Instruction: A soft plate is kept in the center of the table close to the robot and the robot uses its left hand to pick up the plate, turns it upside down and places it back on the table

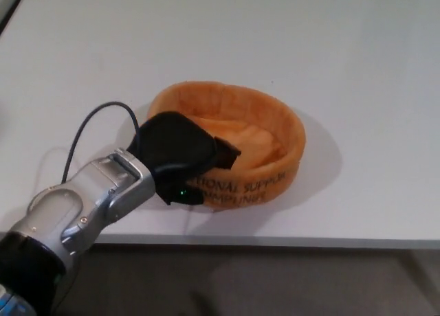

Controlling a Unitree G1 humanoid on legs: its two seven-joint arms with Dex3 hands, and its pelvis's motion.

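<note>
Orange soft plate (265,134), more of a floppy fabric bowl with a raised wall, sits near the front edge of the white worktop (206,41), roughly centre of frame. Left hand (180,156) comes in from lower left on a silver forearm (82,209) and is clamped on the plate's near-left rim: black fingers (223,154) reach over the wall into the inside, rest of the hand wraps the outside of the wall. Near wall looks tipped up toward the camera on the grasped side, so the outer band with dark printed lettering (240,187) is readable in part; the lettering's left end is hidden behind the hand. Can't tell whether the near side is actually off the worktop or just deformed; the far rim appears to rest on the surface, with a soft shadow to the right of the plate. Plate opening faces up, crumpled orange lining visible inside. Small green LED (183,192) lit on the underside of the hand, next to the wall. Thin black cable (89,127) loops from the wrist area up over the worktop and back to the hand. Right hand not in frame. Dark floor (309,281) below the worktop edge.
</note>
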